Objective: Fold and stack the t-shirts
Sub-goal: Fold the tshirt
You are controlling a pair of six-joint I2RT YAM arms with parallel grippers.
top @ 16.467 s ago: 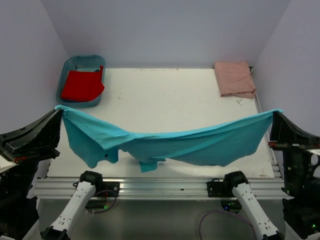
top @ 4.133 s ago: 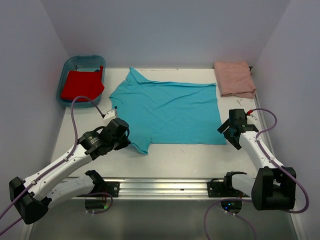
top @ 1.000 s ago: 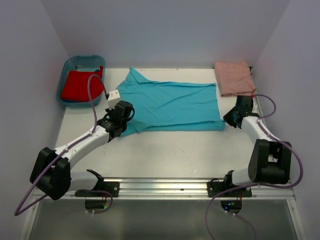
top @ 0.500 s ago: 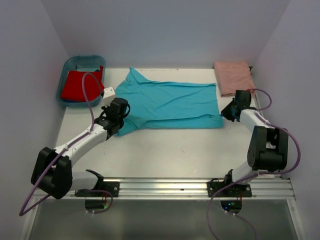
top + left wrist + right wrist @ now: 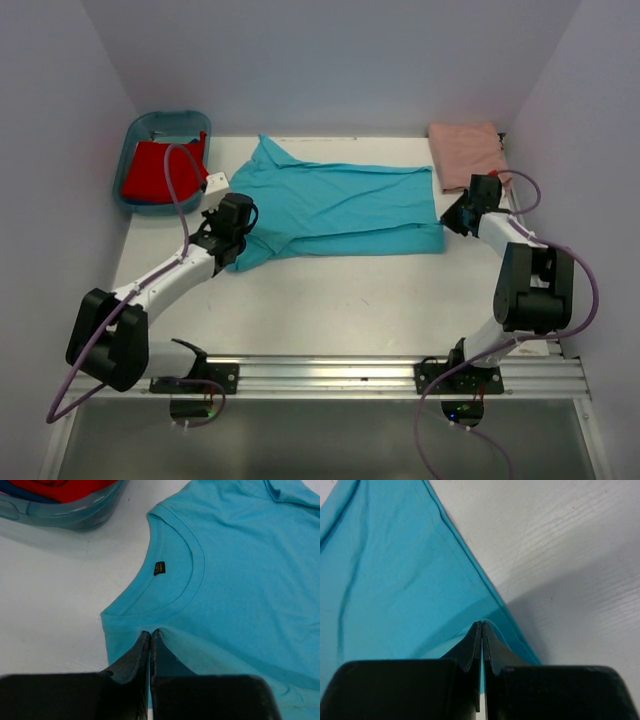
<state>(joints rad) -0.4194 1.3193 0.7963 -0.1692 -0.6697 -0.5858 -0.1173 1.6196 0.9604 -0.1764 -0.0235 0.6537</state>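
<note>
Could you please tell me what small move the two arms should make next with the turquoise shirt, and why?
Probably carry both pinched spots toward the table's far edge, together. The left gripper is shut on the turquoise shirt beside its collar, the right gripper is shut on its other end, and only a narrow near strip looks folded over so far.

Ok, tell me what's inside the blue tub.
A red shirt lies bunched in the tub, covering most of its floor. Anything beneath the shirt is hidden, so I cannot tell whether more is in there.
</note>
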